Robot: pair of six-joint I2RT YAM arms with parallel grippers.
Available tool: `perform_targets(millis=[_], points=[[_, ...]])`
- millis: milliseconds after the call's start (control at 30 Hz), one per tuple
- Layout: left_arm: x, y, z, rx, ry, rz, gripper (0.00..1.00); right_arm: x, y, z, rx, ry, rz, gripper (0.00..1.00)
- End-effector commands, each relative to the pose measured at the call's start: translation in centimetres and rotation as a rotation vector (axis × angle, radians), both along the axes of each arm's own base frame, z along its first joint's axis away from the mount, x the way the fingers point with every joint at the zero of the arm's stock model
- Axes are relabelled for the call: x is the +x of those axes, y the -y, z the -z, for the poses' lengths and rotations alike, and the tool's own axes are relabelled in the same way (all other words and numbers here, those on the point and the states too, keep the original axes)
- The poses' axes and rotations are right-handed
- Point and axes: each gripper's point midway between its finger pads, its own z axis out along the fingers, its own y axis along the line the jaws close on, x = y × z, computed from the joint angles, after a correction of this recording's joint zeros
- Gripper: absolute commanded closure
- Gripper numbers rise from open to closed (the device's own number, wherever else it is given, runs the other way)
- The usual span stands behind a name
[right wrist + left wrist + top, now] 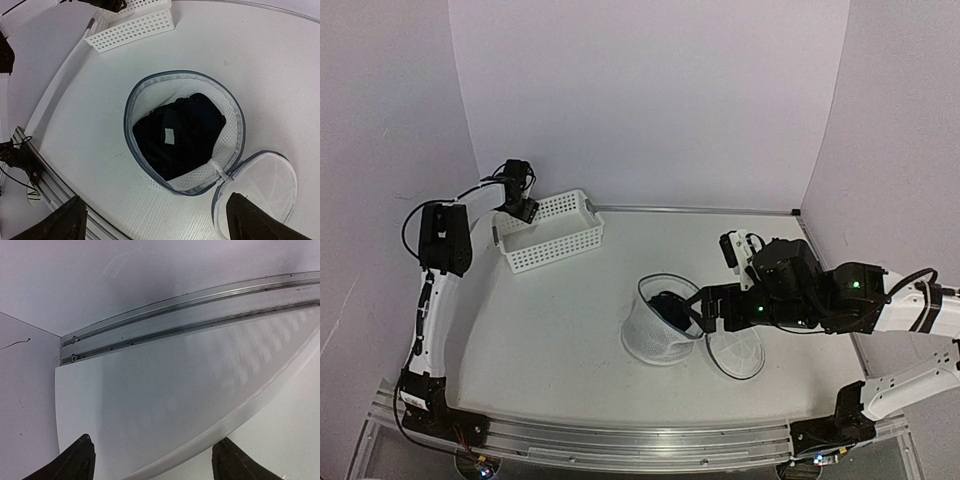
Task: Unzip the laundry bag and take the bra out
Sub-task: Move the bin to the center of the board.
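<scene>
The white mesh laundry bag (655,335) lies mid-table with its mouth open and its round lid (735,352) flipped out to the right. The black bra (669,306) sits inside the bag. In the right wrist view the bag's rim (131,137) rings the bra (187,135), which shows a small white tag, and the lid (260,185) lies at lower right. My right gripper (698,310) hovers over the bag's mouth, jaws wide open and empty (155,222). My left gripper (520,205) is open and empty (152,465) above the basket at the far left.
A white perforated plastic basket (552,232) stands at the back left; its rim (240,410) shows in the left wrist view. An aluminium rail (620,440) runs along the table's near edge. Purple-white walls enclose the table.
</scene>
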Motion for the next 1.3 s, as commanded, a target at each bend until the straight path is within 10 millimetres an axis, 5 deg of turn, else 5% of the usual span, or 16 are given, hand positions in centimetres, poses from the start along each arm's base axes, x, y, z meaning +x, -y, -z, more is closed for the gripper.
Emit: perform_targets(millis=[0, 233, 733, 1267], points=[[0.5, 0.2, -0.8, -0.035, 0.026, 0.011, 0.23, 0.4, -0.5, -2.5, 0.075, 0.034, 0.018, 0.02], [-0.3, 0.4, -0.1, -0.054, -0.003, 0.012, 0.40, 0.3, -0.1, -2.5, 0.086, 0.029, 0.028, 0.02], [-3.4, 1.2, -2.4, -0.113, -0.025, -0.006, 0.70, -0.1, -0.3, -2.4, 0.101, 0.027, 0.001, 0.02], [-8.7, 5.2, -2.3, -0.243, -0.161, 0.053, 1.00, -0.6, -0.3, -2.6, 0.120, 0.029, -0.026, 0.02]])
